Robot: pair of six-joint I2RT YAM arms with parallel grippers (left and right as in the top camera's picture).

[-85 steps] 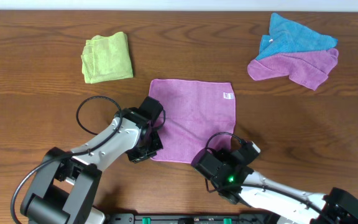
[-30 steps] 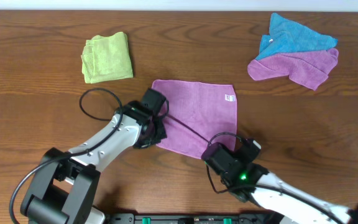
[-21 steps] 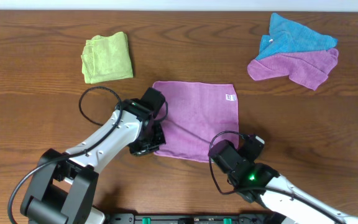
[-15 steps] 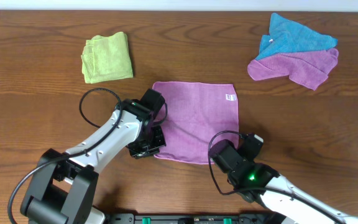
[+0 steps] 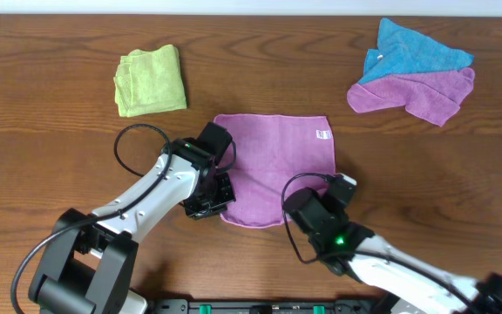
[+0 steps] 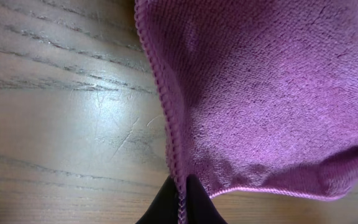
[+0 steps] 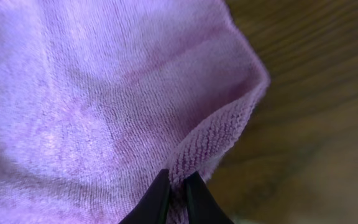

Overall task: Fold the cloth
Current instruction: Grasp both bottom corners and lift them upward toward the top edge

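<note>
**Near edge.** We see the left gripper (image 6: 180, 204) pinched shut on the near-left corner of the cloth (image 5: 273, 161). Its two dark fingertips meet over the stitched hem where the left and near edges join. The right gripper (image 7: 177, 190) is slightly open, and opening, at the near-right corner. In the right wrist view a thick lip of towel stands between its fingertips, which sit close together on the pile. Both corners appear lifted a little off the table (image 5: 77, 157). The rest of the magenta square lies flat at the middle of the table, just beyond the two wrists.

**Step in hand, as we judge it.** The near edge is to be carried over to the far edge to make the first fold. To do it well, we would raise both corners to the same height. We would hold them as far apart as the cloth is wide, so the near hem is taut, and move them away in step. A lag on either side would skew the crease. The right gripper is not shut, so a slow start is prudent.

**Middle to far.** The white label (image 5: 322, 134) marks the far-right corner, where the right-hand corner should land. Well beyond, a folded green cloth (image 5: 151, 80) lies far left. A blue cloth (image 5: 417, 51) lies against a lavender cloth (image 5: 417, 94) far right. All three are apart from the cloth.
</note>
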